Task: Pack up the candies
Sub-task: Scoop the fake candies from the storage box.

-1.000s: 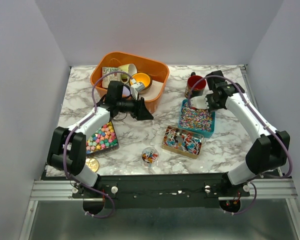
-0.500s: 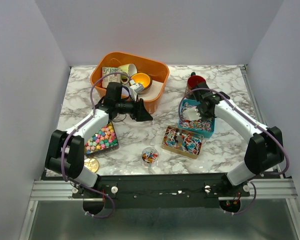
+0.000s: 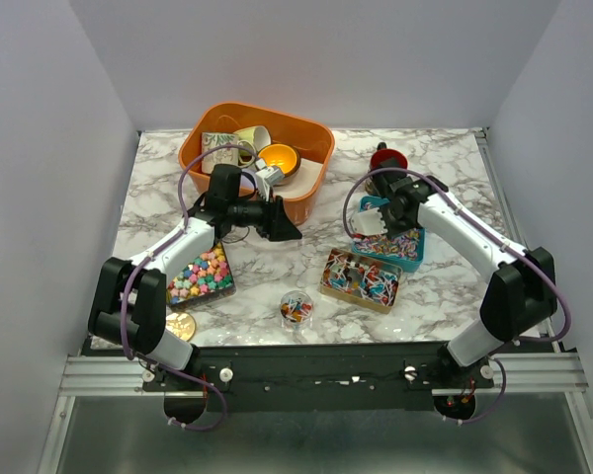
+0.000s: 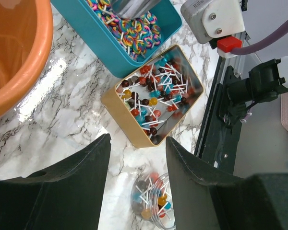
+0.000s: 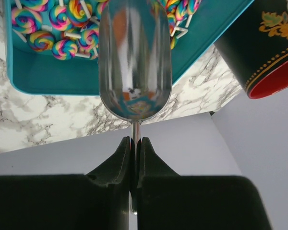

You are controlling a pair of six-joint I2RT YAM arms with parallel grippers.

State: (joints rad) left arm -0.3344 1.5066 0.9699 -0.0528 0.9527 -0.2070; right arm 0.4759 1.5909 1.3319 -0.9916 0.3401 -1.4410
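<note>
Left fingers (image 3: 283, 226): spread wide and holding nothing. They hang over the worktop (image 3: 267, 267) just in front of the bin (image 3: 311, 183), pointing toward the right edge.
Right fingers (image 5: 127, 149): pressed together on the thin handle of the scoop (image 5: 134, 62).
Scoop: shiny metal. Its bowl reaches out over the teal tray (image 5: 41, 79), above the swirl lollipops (image 5: 62, 28). I cannot tell whether it touches them or whether anything lies in it.
Swirl lollipops: rainbow spirals on white sticks. They fill the teal tray, which sits toward the right edge, about midway between the far and near edges.
Ball lollipops (image 4: 153, 98): small red, blue, brown and yellow balls on white sticks. They lie jumbled in the gold tin (image 4: 117, 108).
Gold tin: open and rectangular, just beside the teal tray on its near side, right of the worktop's centre.
Tub (image 3: 296, 307): small, round and clear, with a few more ball lollipops inside. It stands by the near edge at the centre, apart from the gold tin.
Star candies (image 3: 200, 272): a pastel heap by the left edge, toward the near-left corner, under the left arm.
Bin: orange, at the far edge, left of centre.
Cup (image 5: 269, 52): black outside, red inside, close by the teal tray's far corner.
Disc (image 3: 182, 325): gold and round, at the near-left corner, just beside the star candies.
</note>
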